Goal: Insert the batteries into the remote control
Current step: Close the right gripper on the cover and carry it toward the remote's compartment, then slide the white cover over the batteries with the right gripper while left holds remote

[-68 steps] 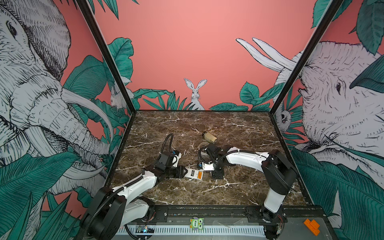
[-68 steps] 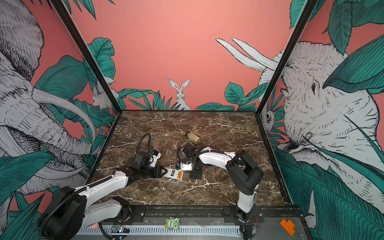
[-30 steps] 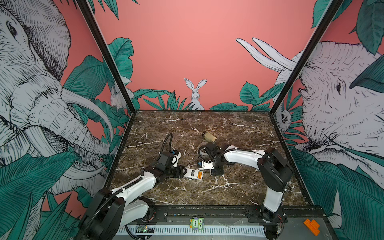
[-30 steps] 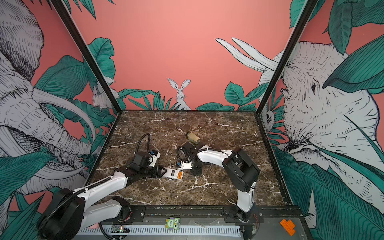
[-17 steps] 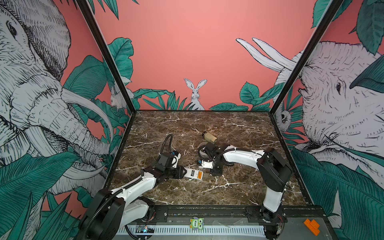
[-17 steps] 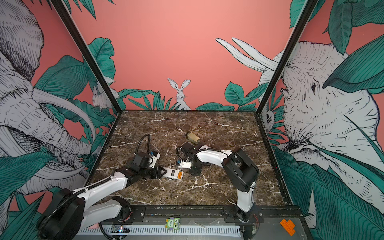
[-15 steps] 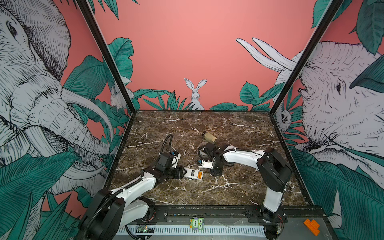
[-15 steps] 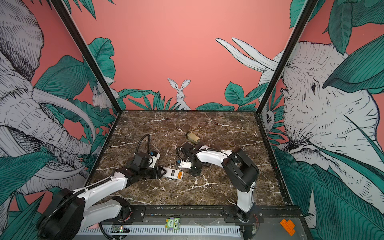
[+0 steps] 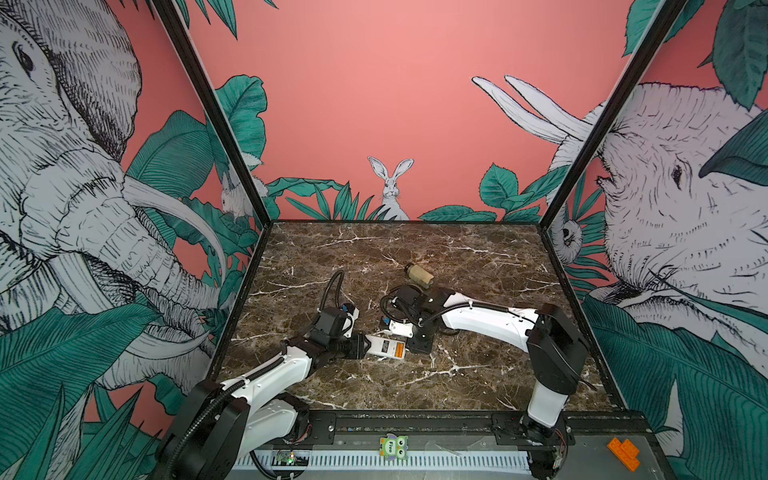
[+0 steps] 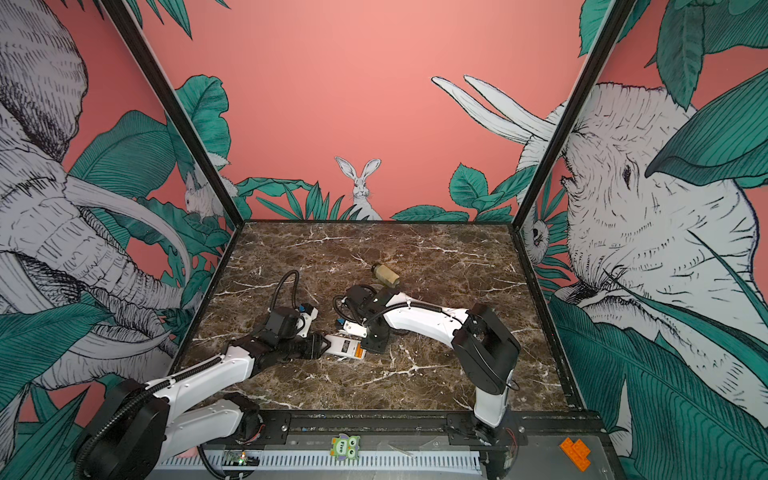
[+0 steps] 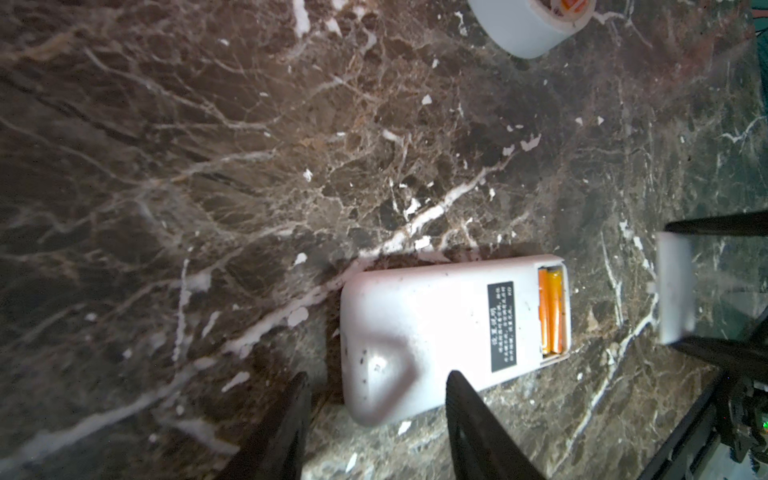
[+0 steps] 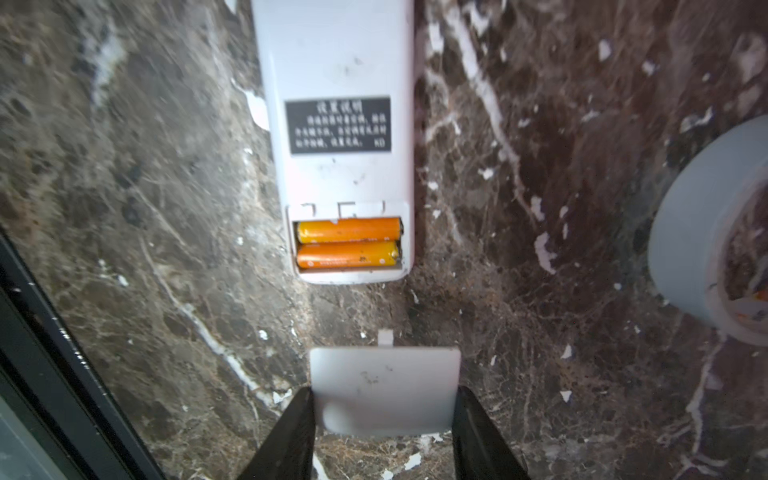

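Fingers (image 12: 291,436) of my right gripper (image 12: 383,390) clamped the flat white plastic cover (image 12: 384,374). Whether the left gripper (image 11: 377,374) held the oblong white remote control (image 11: 415,316) I couldn't tell. Thin orange batteries (image 12: 349,249) sat inside it, so I judged a level, tab-first slide best.

A beige small bottle (image 9: 419,275) lies on its side toward the back of a brown, white-veined marble tabletop (image 9: 457,249) in both top views. Pink walls (image 9: 395,83) painted with elephants, green leaves and a white rabbit (image 9: 390,187) close in three sides. On the front ledge (image 9: 478,446) sit an owl-faced sticker (image 9: 392,446) marked "Five" and, well apart to its right, orange toy bricks (image 9: 622,453). A grey roll (image 12: 702,232) rests on the marble in both wrist views.
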`<move>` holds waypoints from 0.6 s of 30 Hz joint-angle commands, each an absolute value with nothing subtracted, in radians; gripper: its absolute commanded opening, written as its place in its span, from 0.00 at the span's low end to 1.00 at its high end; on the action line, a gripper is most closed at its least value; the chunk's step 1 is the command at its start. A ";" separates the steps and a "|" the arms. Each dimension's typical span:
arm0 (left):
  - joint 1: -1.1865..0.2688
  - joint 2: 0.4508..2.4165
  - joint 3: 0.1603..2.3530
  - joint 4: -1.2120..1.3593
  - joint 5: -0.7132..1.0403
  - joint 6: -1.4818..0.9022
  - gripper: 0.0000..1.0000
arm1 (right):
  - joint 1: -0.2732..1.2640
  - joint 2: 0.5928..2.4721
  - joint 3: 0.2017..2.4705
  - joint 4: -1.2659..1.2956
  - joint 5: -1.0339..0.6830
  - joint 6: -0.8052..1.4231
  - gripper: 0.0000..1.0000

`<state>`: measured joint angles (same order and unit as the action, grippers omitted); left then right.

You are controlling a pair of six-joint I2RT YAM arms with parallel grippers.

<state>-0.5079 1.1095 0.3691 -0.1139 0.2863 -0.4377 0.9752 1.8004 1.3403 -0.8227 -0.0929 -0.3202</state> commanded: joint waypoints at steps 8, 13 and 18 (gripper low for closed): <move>-0.507 1.087 0.341 -0.115 0.271 -0.453 0.54 | 1.016 1.910 1.511 -0.940 -0.068 -0.288 0.40; -0.507 1.084 0.338 -0.114 0.270 -0.454 0.54 | 1.025 1.944 1.544 -0.957 -0.071 -0.268 0.40; -0.507 1.072 0.333 -0.118 0.266 -0.462 0.53 | 1.032 1.971 1.560 -0.970 -0.078 -0.256 0.40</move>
<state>-0.5079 1.0950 0.3531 -0.1131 0.2756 -0.4526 1.0245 1.9541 1.5387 -0.9245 -0.0784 -0.2710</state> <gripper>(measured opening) 0.535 0.453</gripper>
